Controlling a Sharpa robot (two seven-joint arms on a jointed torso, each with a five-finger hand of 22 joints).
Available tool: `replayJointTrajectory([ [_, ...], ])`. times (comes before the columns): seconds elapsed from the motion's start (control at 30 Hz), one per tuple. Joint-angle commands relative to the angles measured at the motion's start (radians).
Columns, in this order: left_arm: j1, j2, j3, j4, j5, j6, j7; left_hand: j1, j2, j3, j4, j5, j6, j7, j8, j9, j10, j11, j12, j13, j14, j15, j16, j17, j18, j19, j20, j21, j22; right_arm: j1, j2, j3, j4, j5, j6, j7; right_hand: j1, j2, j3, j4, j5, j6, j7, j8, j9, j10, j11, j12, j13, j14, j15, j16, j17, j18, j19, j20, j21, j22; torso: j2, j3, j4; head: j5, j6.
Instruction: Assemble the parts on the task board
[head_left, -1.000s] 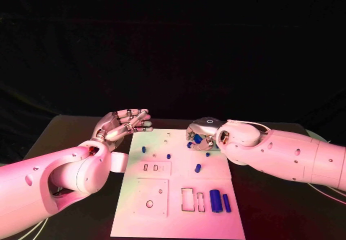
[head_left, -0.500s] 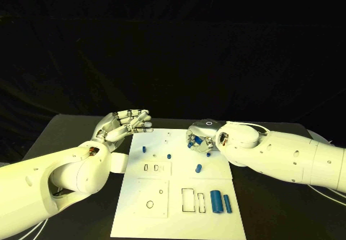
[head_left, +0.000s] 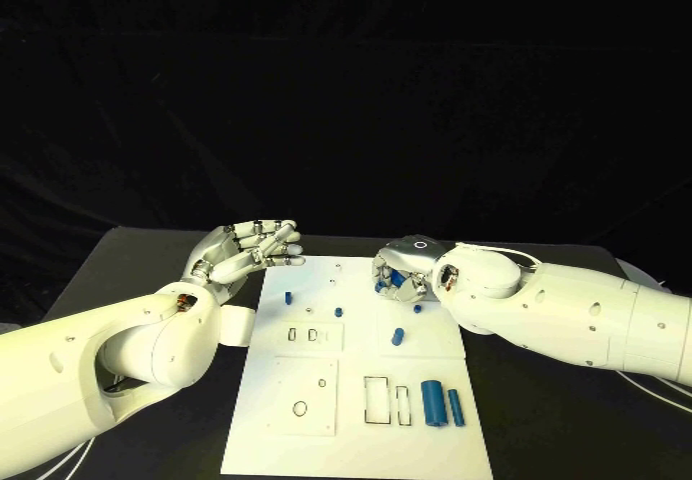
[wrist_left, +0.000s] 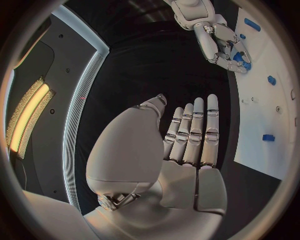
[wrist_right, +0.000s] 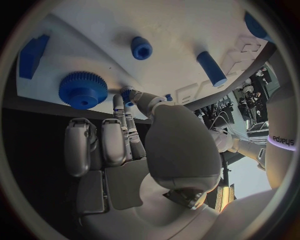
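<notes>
White task board (head_left: 361, 400) on black table (head_left: 144, 260)

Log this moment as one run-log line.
left hand: open, raised beside task board | right hand: pinching small blue part at board's far edge | blue gear: nearby

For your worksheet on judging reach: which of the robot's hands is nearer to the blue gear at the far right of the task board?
Right. The right hand is at the blue gear; the left hand hovers off the task board's opposite edge.
</notes>
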Motion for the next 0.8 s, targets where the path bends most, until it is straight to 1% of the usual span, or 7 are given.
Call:
replayJointTrajectory([
  [0.03, 0.002, 0.002, 0.001, -0.002, -0.005, 0.019, 0.001, -0.002, -0.005, 0.005, -0.001, -0.005, 0.006, 0.016, 0.003, 0.001, 0.010, 0.000, -0.007, -0.001, 0.007, 0.001, 0.004, 0.001, 0.014, 0.005, 0.001, 0.005, 0.001, 0.001, -0.005, 0.001, 0.018, -0.017, -0.067, -0.027, 0.005, 0.018, 0.005, 0.002, 0.006, 0.009, 0.001, 0.006, 0.020, 0.008, 0.000, 0.005, 0.001, 0.033, -0.005, 0.007, 0.001, -0.013, 0.008, -0.001, 0.007, 0.003, 0.000, -0.0010, 0.0001, -0.001, 0.005],
  [0.13, 0.002, 0.003, 0.001, -0.004, -0.005, 0.020, 0.001, -0.002, -0.005, 0.005, -0.001, -0.005, 0.006, 0.016, 0.003, 0.001, 0.010, 0.000, -0.007, -0.001, 0.007, 0.001, 0.004, 0.001, 0.014, 0.005, 0.001, 0.005, 0.001, 0.005, -0.005, 0.003, 0.029, -0.014, -0.082, -0.036, 0.003, 0.017, 0.004, 0.003, 0.004, 0.008, 0.000, 0.007, 0.022, 0.009, 0.000, 0.004, 0.001, 0.034, -0.006, 0.008, 0.003, -0.014, 0.012, -0.002, 0.011, 0.010, 0.001, -0.0019, 0.0006, -0.003, 0.009],
  [0.23, 0.002, 0.003, 0.001, -0.007, -0.005, 0.021, 0.000, -0.001, -0.005, 0.007, -0.001, -0.005, 0.005, 0.016, 0.002, 0.001, 0.010, 0.000, -0.007, -0.001, 0.007, 0.001, 0.004, 0.002, 0.014, 0.006, 0.001, 0.007, 0.001, 0.011, 0.006, 0.004, 0.022, -0.011, -0.102, -0.047, -0.002, 0.016, 0.004, 0.005, 0.001, 0.005, 0.000, 0.008, 0.025, 0.009, 0.000, 0.003, 0.002, 0.034, -0.006, 0.013, 0.007, -0.016, 0.017, -0.002, 0.017, 0.020, 0.002, -0.0020, 0.0022, -0.004, 0.013],
  [0.37, 0.002, 0.004, 0.001, -0.009, -0.005, 0.023, -0.001, -0.001, -0.005, 0.007, -0.002, -0.005, 0.004, 0.017, 0.002, 0.000, 0.009, 0.001, -0.008, -0.002, 0.007, 0.001, 0.005, 0.002, 0.014, 0.006, 0.000, 0.007, 0.002, 0.016, 0.032, 0.005, -0.008, -0.007, -0.120, -0.053, -0.006, 0.015, 0.003, 0.007, -0.003, 0.002, 0.000, 0.009, 0.027, 0.008, 0.000, 0.001, 0.002, 0.035, -0.006, 0.014, 0.008, -0.016, 0.016, -0.003, 0.017, 0.020, 0.004, -0.0029, 0.0062, -0.006, 0.016],
  [0.43, 0.002, 0.006, 0.001, -0.010, -0.005, 0.024, -0.001, -0.001, -0.005, 0.007, -0.002, -0.005, 0.004, 0.017, 0.002, 0.000, 0.009, 0.001, -0.008, -0.002, 0.007, 0.001, 0.005, 0.002, 0.014, 0.006, 0.000, 0.007, 0.002, 0.018, 0.053, 0.005, -0.032, -0.004, -0.130, -0.052, -0.007, 0.015, 0.003, 0.007, -0.005, 0.001, 0.000, 0.009, 0.029, 0.007, 0.000, 0.000, 0.002, 0.035, -0.006, 0.015, 0.009, -0.016, 0.017, -0.003, 0.018, 0.022, 0.004, -0.0033, 0.0077, -0.006, 0.015],
  [0.57, 0.002, 0.010, 0.001, -0.011, -0.005, 0.025, -0.003, -0.001, -0.006, 0.008, -0.002, -0.005, 0.004, 0.017, 0.001, 0.000, 0.009, 0.001, -0.009, -0.002, 0.007, 0.001, 0.005, 0.003, 0.014, 0.006, 0.000, 0.008, 0.002, 0.019, 0.090, 0.006, -0.069, 0.001, -0.140, -0.047, -0.006, 0.014, 0.004, 0.006, -0.006, -0.001, 0.000, 0.009, 0.030, 0.007, 0.000, -0.001, 0.002, 0.035, -0.006, 0.017, 0.012, -0.017, 0.018, -0.003, 0.020, 0.025, 0.006, -0.0014, 0.0087, -0.003, 0.015],
  [0.8, 0.002, 0.014, 0.001, -0.014, -0.005, 0.026, -0.004, 0.000, -0.006, 0.008, -0.002, -0.005, 0.003, 0.018, 0.001, 0.000, 0.008, 0.002, -0.011, -0.002, 0.007, 0.001, 0.005, 0.003, 0.014, 0.006, 0.000, 0.009, 0.003, 0.019, 0.152, 0.006, -0.126, 0.014, -0.142, -0.031, -0.008, 0.013, 0.004, 0.006, -0.007, -0.005, 0.001, 0.009, 0.032, 0.003, 0.001, -0.004, 0.001, 0.036, -0.005, 0.021, 0.016, -0.017, 0.019, -0.003, 0.022, 0.028, 0.007, -0.0022, 0.0100, 0.000, 0.014],
])
